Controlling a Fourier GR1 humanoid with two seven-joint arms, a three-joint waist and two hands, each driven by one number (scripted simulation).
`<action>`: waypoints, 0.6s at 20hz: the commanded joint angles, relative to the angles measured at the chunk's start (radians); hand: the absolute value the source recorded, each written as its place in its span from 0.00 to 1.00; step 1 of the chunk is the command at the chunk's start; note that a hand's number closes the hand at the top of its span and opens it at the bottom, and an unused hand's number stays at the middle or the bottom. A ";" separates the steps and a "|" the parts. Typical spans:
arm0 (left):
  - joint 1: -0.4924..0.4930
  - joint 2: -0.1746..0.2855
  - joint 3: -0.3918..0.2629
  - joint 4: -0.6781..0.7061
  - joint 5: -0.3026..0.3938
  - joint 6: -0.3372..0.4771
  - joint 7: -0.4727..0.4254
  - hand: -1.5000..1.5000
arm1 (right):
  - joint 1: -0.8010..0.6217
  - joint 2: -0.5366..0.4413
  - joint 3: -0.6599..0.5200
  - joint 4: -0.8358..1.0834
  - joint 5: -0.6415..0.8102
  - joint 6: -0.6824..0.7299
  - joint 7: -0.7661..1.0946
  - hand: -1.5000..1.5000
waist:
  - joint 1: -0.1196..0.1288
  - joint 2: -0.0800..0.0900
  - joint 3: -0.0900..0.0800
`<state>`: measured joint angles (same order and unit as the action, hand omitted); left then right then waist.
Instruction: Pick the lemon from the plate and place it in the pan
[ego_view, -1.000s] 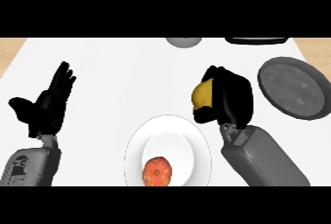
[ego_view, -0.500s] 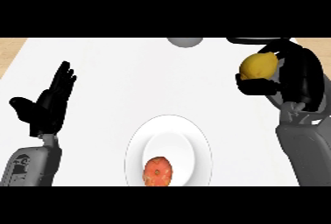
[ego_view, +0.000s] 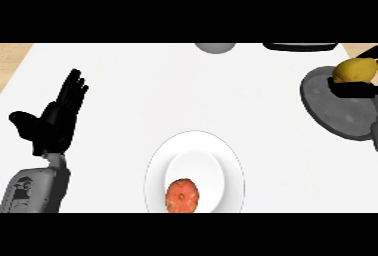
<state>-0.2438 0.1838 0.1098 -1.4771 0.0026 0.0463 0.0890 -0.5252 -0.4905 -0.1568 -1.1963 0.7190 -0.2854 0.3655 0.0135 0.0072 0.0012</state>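
Yellow lemon (ego_view: 354, 70) in right hand (ego_view: 359, 90) over pan (ego_view: 336, 112); orange fruit (ego_view: 182, 196) on plate (ego_view: 230, 170).

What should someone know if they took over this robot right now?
Left hand: open, resting at the left, holding nothing.
Right hand: mostly out of view at the right edge, against the lemon; its grip cannot be judged.
Lemon: off the plate, over the pan.
Red fruit: lies on the plate; leave it.
Done: lemon picked and brought to the pan.
Left: set it in the pan, let go, pull the hand back.
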 joint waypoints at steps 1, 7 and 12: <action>-0.019 -0.009 -0.016 -0.005 -0.005 -0.001 0.016 0.50 | 0.011 -0.092 -0.062 0.230 0.034 -0.085 -0.175 1.00 | 0.010 0.006 0.001; -0.028 -0.010 -0.013 -0.007 -0.001 -0.006 0.008 0.50 | -0.143 -0.137 -0.165 0.624 -0.014 -0.189 -0.382 1.00 | 0.031 0.010 0.002; -0.044 -0.011 -0.028 -0.001 -0.019 -0.001 0.016 0.50 | -0.191 -0.145 -0.211 0.802 -0.024 -0.263 -0.495 1.00 | 0.050 0.021 0.005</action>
<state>-0.2621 0.1706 0.0889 -1.4827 -0.0071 0.0428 0.0936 -0.6608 -0.6210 -0.3290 -0.5405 0.7072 -0.5081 -0.0532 0.0489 0.0207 0.0048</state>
